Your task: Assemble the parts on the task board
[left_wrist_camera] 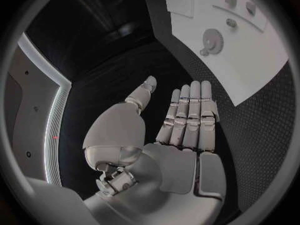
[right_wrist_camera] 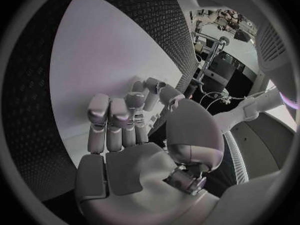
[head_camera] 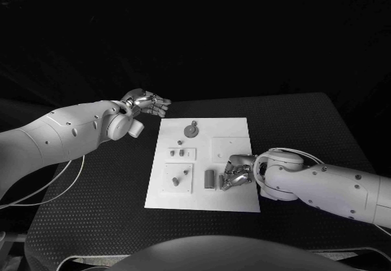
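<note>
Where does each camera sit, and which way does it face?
Head view: on the robot's head, looking down at the task board; both arms, left hand, right hand.
Left wrist view: behind the left hand, fingers straight, facing the board's gear-shaped part.
Right wrist view: behind the right hand, facing the board.
Shared: the board; the gear-shaped part only in the head and left wrist views.
</note>
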